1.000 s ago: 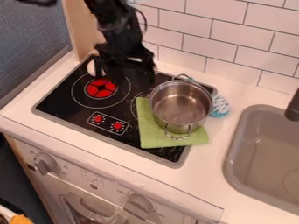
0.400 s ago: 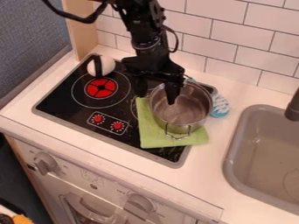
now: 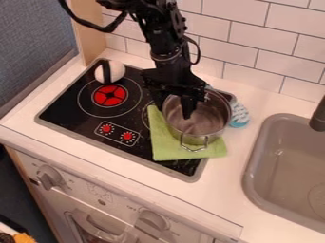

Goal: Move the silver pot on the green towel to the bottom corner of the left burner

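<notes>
Camera view puts my gripper (image 3: 173, 111) at the left rim of the silver pot (image 3: 211, 119), fingers apart, one inside and one outside. The pot sits on the green towel (image 3: 166, 151). If I close too high, I expect the smooth wall to slip or tilt; dragging low towards the left burner (image 3: 110, 96) could bunch the towel underneath.
</notes>
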{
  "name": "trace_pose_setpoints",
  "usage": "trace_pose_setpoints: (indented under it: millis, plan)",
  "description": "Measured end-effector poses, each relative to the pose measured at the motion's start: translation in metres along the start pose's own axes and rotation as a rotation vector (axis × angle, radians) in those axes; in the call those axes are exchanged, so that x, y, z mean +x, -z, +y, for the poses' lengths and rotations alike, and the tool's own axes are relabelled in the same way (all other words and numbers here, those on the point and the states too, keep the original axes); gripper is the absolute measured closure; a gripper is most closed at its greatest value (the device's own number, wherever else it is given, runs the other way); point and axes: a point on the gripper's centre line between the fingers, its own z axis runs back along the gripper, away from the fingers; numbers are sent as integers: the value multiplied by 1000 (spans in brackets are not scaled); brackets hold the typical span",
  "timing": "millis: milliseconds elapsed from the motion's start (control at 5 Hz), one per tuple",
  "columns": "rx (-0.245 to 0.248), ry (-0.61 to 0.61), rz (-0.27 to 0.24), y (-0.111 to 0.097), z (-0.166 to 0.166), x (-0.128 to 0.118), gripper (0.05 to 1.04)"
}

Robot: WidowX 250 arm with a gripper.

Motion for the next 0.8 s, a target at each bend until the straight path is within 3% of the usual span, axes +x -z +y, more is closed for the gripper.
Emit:
trace_pose_setpoints:
  millis: [200, 400, 600, 800]
  plan:
    - [38, 26, -2, 1, 1, 1, 729]
    - [46, 18, 10, 3, 1, -4, 936]
    - [45, 29, 1, -1, 1, -4, 1004]
    - [31, 33, -4, -4, 13, -4, 1010]
